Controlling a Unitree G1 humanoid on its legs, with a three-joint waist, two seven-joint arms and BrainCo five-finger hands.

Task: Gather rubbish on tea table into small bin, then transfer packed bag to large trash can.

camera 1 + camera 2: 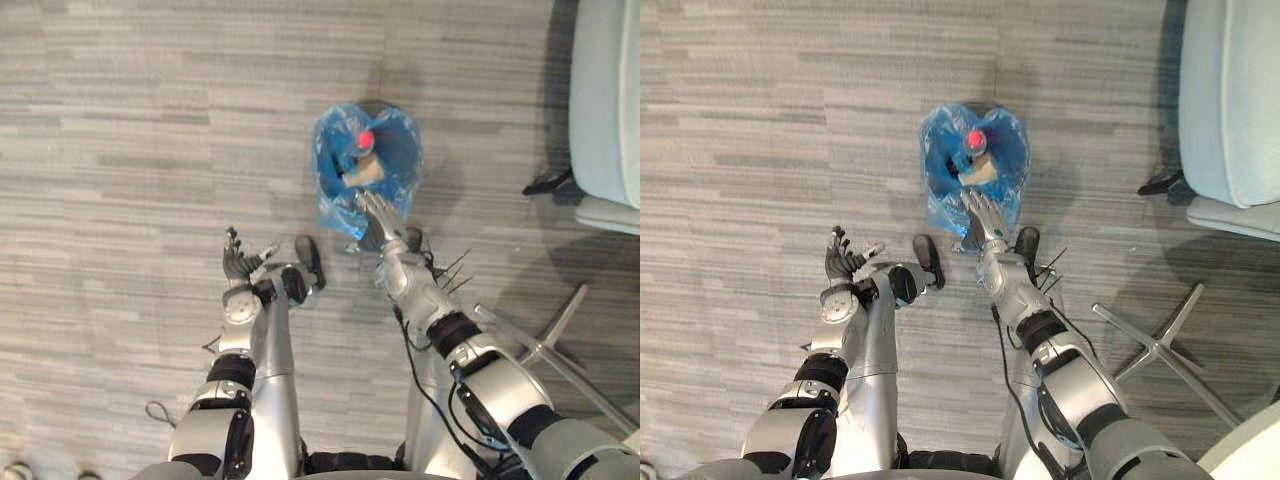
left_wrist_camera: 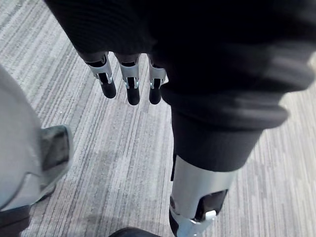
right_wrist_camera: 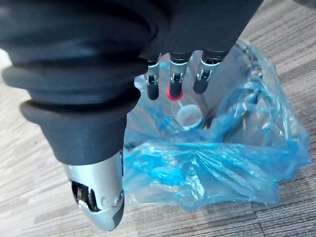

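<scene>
A small bin lined with a blue plastic bag (image 1: pixel 335 195) stands on the grey carpet ahead of me. Inside lie a red-topped item (image 1: pixel 364 138) and a pale cup (image 3: pixel 190 115). My right hand (image 1: pixel 381 217) hovers at the bag's near edge with its fingers (image 3: pixel 173 74) straight, open and holding nothing. The bag (image 3: pixel 212 163) hangs crumpled and loose round the rim. To the left of the bin, my left hand (image 1: pixel 239 263) is over bare floor, its fingers (image 2: pixel 129 84) relaxed and empty.
A pale upholstered seat (image 1: pixel 605 100) stands at the far right, with a dark object (image 1: pixel 546 183) on the floor by its foot. The metal legs of a chair base (image 1: pixel 545 345) spread across the floor at the lower right.
</scene>
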